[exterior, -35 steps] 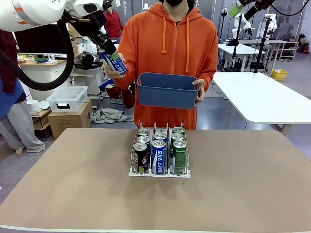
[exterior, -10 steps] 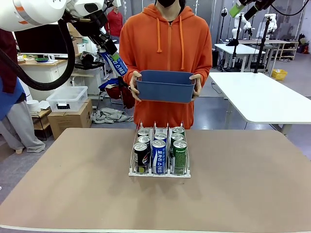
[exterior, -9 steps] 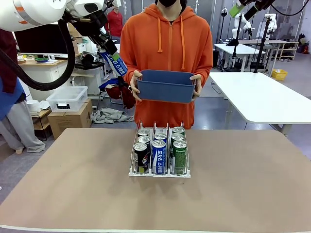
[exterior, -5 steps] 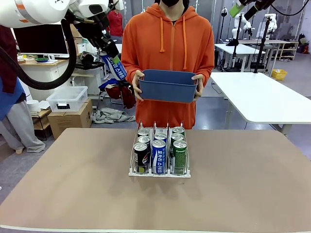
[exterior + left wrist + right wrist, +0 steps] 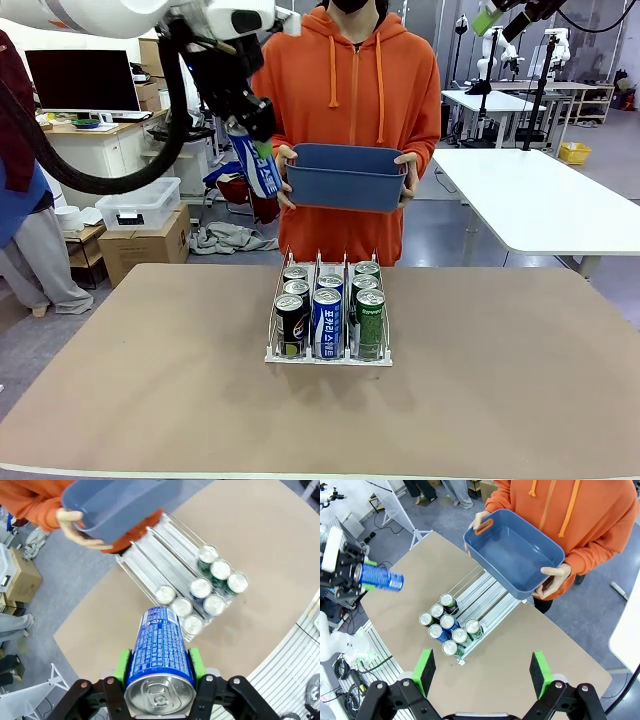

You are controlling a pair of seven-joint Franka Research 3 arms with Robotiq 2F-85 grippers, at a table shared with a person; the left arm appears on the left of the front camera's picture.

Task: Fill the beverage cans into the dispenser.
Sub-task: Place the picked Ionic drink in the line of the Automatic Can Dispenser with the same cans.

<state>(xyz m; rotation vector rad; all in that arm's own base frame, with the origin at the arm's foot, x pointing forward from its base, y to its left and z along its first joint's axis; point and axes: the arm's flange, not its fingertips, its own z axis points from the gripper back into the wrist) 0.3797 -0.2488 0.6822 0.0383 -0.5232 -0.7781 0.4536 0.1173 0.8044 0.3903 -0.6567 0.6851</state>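
Cans (image 5: pixel 326 310) stand in the rack (image 5: pixel 328 355) at desk (image 5: pixel 150 380) centre, three lanes, front rows full. Left gripper (image 5: pixel 252 135) at 11 o'clock above it, jaws clamped on a blue can (image 5: pixel 160 655). Right gripper (image 5: pixel 482 672) jaws wide apart, holding nothing. Person holds blue tub (image 5: pixel 343 180) behind rack.

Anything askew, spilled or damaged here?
Nothing stands out. The cans stand upright in the dispenser, three black, two blue-and-white, three green. The left gripper holds a blue can above the table, jaws clamped on its sides. The tub looks empty.
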